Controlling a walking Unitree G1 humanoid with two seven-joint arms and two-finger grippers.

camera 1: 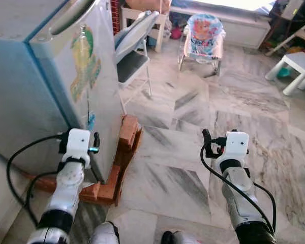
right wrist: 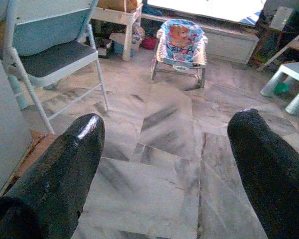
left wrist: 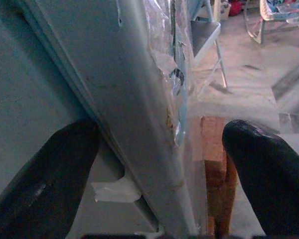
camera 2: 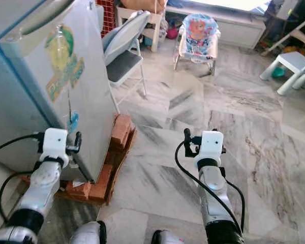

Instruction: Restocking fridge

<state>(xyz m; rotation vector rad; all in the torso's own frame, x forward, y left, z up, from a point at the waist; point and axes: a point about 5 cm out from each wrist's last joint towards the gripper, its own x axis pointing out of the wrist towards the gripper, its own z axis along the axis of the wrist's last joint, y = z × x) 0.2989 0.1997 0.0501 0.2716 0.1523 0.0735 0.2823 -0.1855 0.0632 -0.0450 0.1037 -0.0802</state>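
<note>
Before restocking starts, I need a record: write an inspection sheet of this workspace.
Surface: grey marble floor.
Job's things: pale blue fridge, shut, raised on bricks; sticker on its door.
Clutter: folding chair by the fridge.
Grippers: left gripper open, astride the door's edge; right gripper open over the floor, empty.
Cables: black cables looping beside both arms.
Surroundings: folding chair, baby bouncer, white stool.

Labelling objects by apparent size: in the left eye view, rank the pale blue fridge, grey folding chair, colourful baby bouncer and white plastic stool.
1. Pale blue fridge, much nearer.
2. Grey folding chair.
3. Colourful baby bouncer.
4. White plastic stool, cut off; close to the bouncer, so unsure.
</note>
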